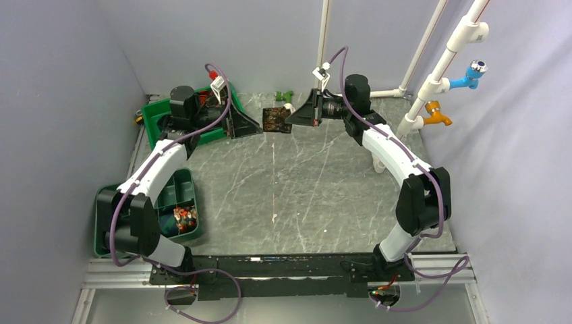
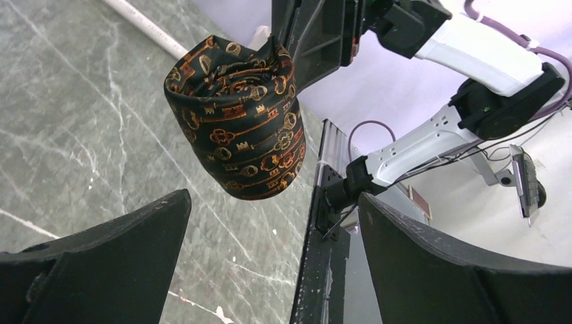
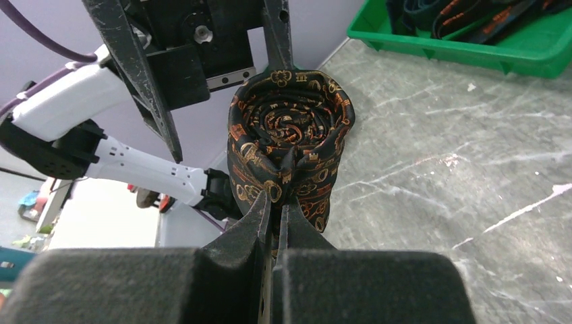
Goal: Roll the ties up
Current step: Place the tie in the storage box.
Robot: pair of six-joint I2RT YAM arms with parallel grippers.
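The rolled tie (image 3: 287,142) is partly hidden by the right gripper (image 3: 273,206), whose fingers pinch its edge over the table's (image 1: 290,196) far end, facing the spread-apart fingers of the left gripper (image 1: 251,127).

The rolled tie (image 2: 236,115) is showing black cloth, printed all over with orange and gold keys. The table (image 1: 303,196) is looking grey, marbled with thin white veins. The far tray (image 1: 152,118) is glowing bright green, the near tray (image 1: 191,192) is showing dark green, and the other ties (image 3: 465,13) are showing dark with orange marks. The left arm (image 1: 158,165) and the right arm (image 1: 394,152) are wearing white shells with black joints, trailing purple cables (image 1: 222,94). The pipes (image 1: 438,74) are standing white, carrying a blue fitting (image 1: 472,73) and an orange fitting (image 1: 437,113).
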